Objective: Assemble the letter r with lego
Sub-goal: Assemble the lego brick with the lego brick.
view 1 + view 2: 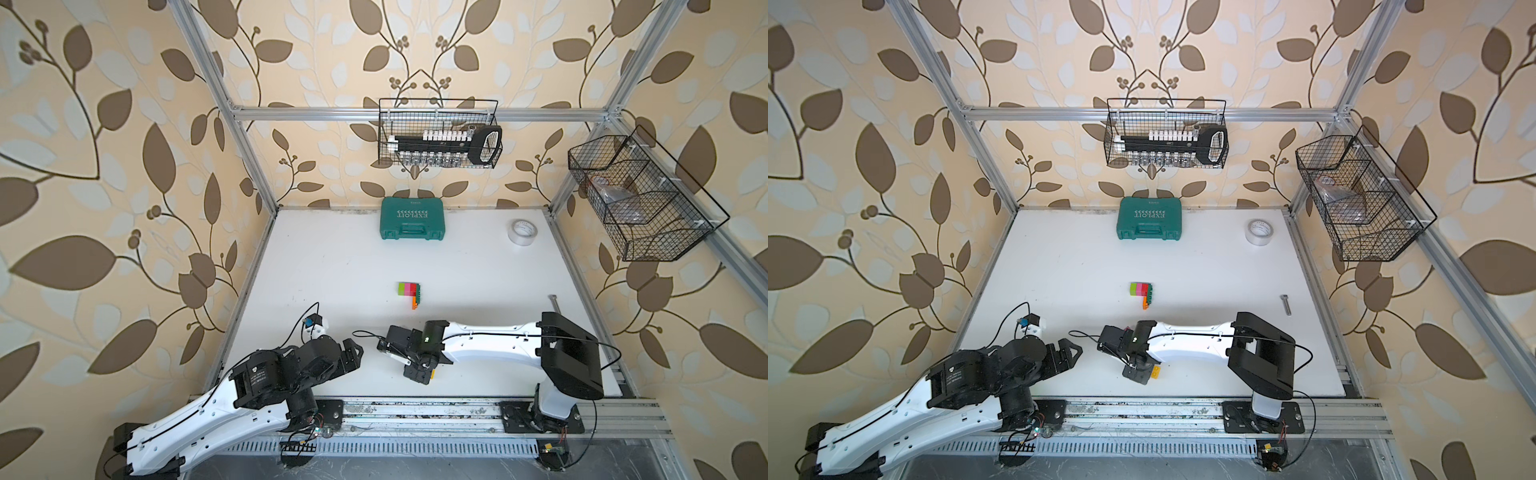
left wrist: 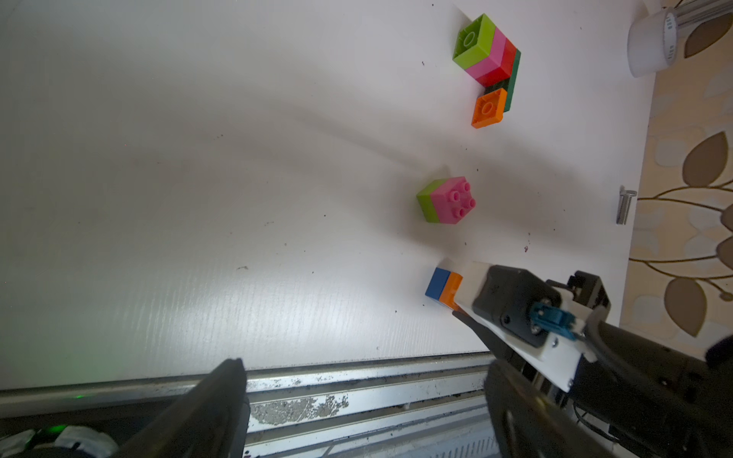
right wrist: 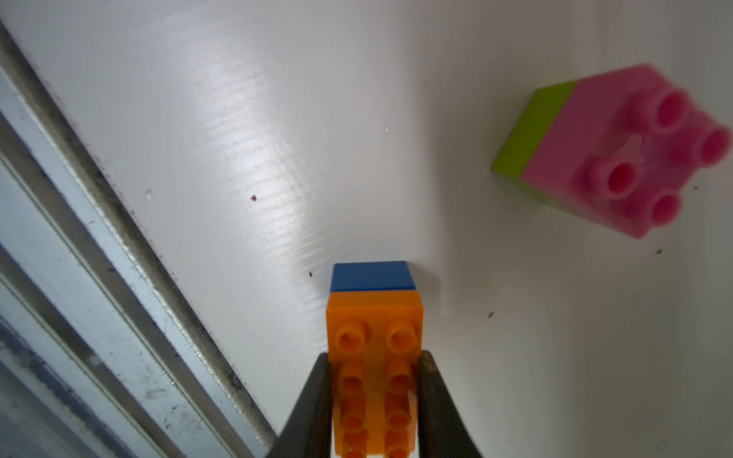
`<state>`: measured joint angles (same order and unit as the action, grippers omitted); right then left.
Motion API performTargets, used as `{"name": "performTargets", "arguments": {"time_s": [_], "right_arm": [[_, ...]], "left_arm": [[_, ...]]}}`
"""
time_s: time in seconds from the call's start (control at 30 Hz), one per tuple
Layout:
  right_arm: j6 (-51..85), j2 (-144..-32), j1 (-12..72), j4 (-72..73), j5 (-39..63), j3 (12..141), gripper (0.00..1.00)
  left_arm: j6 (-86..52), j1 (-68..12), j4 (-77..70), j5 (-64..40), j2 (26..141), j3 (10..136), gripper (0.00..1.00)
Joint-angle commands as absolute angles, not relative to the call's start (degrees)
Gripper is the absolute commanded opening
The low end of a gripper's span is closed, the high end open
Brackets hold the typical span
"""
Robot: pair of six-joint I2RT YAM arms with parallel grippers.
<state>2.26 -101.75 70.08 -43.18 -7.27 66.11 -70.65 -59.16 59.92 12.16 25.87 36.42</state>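
A joined lego piece of lime, pink, red, dark green and orange bricks (image 1: 410, 293) (image 1: 1142, 293) (image 2: 488, 59) lies mid-table. A loose pink-on-lime pair (image 2: 446, 200) (image 3: 611, 150) lies nearer the front; the right arm hides it in both top views. My right gripper (image 3: 373, 396) (image 1: 415, 371) is shut on a long orange brick (image 3: 375, 329) with a blue brick (image 3: 372, 276) (image 2: 436, 282) on its far end, low by the front edge. A bit of the orange brick (image 1: 1156, 371) shows beside the gripper. My left gripper (image 2: 365, 400) (image 1: 353, 353) is open and empty, left of the right one.
A teal tool case (image 1: 411, 224) and a tape roll (image 1: 522, 232) sit at the back of the white table. A bolt (image 1: 1285, 305) lies at the right. The metal rail (image 2: 357, 396) runs along the front edge. Wire baskets (image 1: 440, 133) hang on the walls.
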Motion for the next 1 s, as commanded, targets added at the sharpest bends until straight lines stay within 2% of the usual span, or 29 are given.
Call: {"name": "performTargets", "arguments": {"time_s": [0.0,0.4,0.97], "right_arm": [[1.45,-105.21,70.31,-46.36,-6.39,65.23,0.00],[0.56,-109.71,68.39,-49.08,-0.73,67.19,0.00],[0.87,-116.84,66.88,-52.04,-1.62,70.74,0.00]], "left_arm": [[-70.58,-58.62,60.07,11.95,25.84,36.43,0.96],[-70.49,-58.61,59.95,12.10,25.80,36.37,0.96],[-71.44,-58.63,63.86,14.25,23.66,37.36,0.97]]}}
